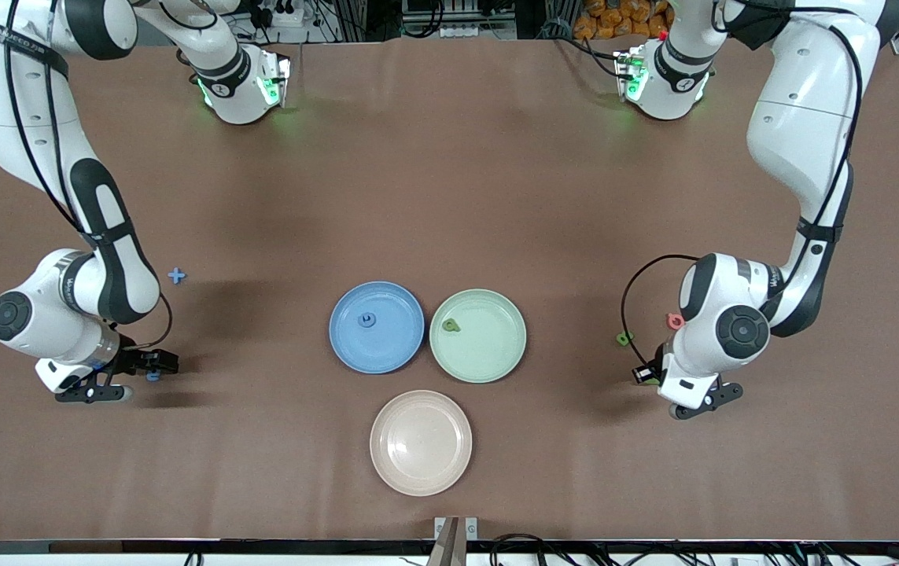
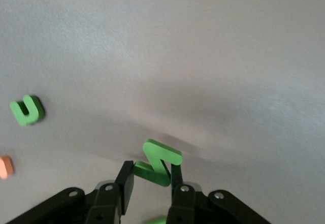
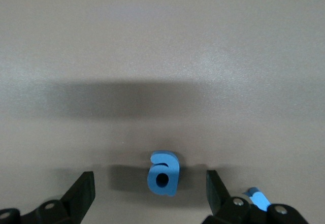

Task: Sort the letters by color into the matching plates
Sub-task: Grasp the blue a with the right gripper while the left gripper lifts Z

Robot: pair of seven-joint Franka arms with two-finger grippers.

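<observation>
My left gripper (image 2: pixel 151 173) is shut on a green Z-shaped letter (image 2: pixel 160 163), low over the table at the left arm's end (image 1: pixel 648 376). Another green letter (image 2: pixel 27 110) lies on the table close by (image 1: pixel 624 338). At the right arm's end, my right gripper (image 3: pixel 150 183) is open and low (image 1: pixel 156 369). A blue letter "a" (image 3: pixel 164 173) lies between its fingers, untouched (image 1: pixel 152 376). A blue plus-shaped letter (image 1: pixel 175 275) lies farther from the camera. The blue plate (image 1: pixel 398 346) holds one blue letter (image 1: pixel 368 318). The green plate (image 1: pixel 496 350) beside it holds one green letter (image 1: pixel 450 325).
A beige-pink plate (image 1: pixel 421 472) sits nearer the camera than the two coloured plates. A pink letter (image 1: pixel 675 321) lies by the left arm's wrist, and an orange one shows at the edge of the left wrist view (image 2: pixel 4 167). A small blue piece (image 3: pixel 259 199) shows beside one right finger.
</observation>
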